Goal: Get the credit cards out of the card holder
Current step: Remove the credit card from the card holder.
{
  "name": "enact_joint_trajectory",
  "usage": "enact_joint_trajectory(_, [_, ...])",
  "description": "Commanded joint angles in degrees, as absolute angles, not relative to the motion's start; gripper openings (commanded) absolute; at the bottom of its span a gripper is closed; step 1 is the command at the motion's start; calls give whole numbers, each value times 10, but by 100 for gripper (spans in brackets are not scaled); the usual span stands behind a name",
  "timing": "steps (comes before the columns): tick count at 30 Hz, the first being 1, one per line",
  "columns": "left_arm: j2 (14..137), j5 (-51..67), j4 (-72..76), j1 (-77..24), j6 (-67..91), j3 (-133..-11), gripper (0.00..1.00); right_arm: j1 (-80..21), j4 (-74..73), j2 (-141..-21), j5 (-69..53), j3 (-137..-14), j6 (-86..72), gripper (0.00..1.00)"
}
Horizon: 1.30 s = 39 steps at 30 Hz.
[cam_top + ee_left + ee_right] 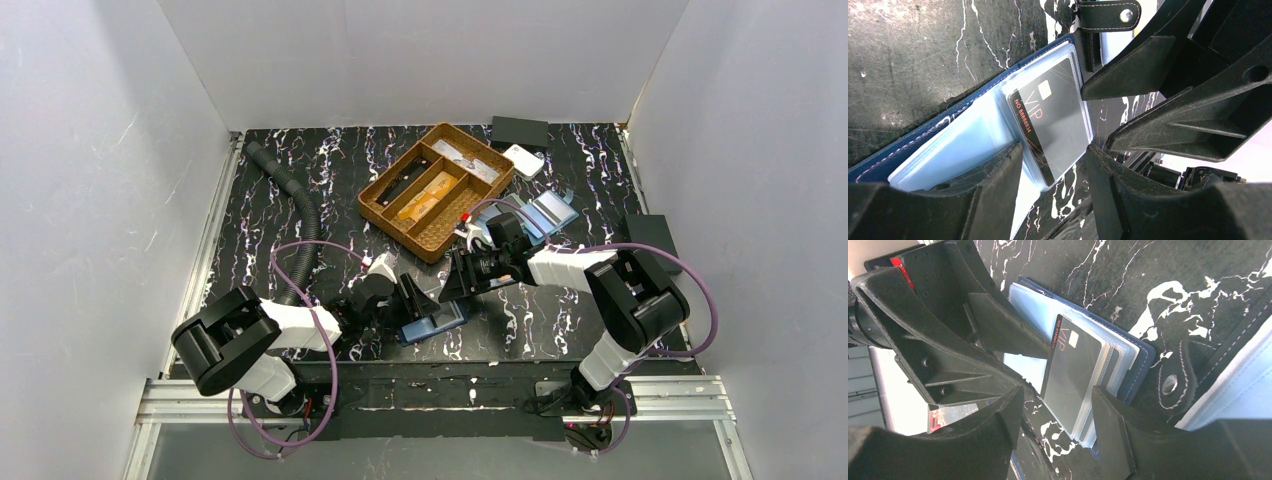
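The blue card holder (pixel 440 322) lies open on the table near the front, between both arms. Its clear sleeves (pixel 958 150) fan out, and a black credit card (pixel 1053 115) marked VIP sits in the top sleeve (pixel 1073 370). My left gripper (pixel 1054 155) is open, its left finger (pixel 993 180) resting on the sleeves and its jaws straddling the card's near corner. From the other side my right gripper (pixel 1057 395) is open too, jaws astride the card's end, its right finger (pixel 1118 430) over the sleeve edges. In the top view both grippers (pixel 415 295) (pixel 458 275) almost meet.
A woven basket (pixel 400 225) with compartments stands behind, holding an orange-yellow flat item (pixel 420 205). A second open blue-grey holder (pixel 548 212) lies to its right, with a black snap strap (pixel 1169 384) near my right fingers. A corrugated hose (pixel 300 215) runs at the left; black boxes (pixel 520 130) (pixel 655 238) sit further off.
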State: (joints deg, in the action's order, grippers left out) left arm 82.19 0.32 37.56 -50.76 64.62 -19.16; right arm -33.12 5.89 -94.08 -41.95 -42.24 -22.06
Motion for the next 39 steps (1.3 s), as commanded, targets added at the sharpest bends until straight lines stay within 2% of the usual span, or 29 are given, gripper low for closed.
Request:
enact_joint_trajectory(1, [832, -16, 339, -510, 638, -176, 49, -332, 39, -932, -390, -432, -198, 62])
enact_joint_trajectory(16, [828, -14, 341, -510, 638, -173, 49, -331, 89, -880, -439, -416, -214, 62])
enact_joint_trajectory(39, [822, -11, 344, -510, 639, -172, 49, -332, 57, -947, -439, -434, -218, 60])
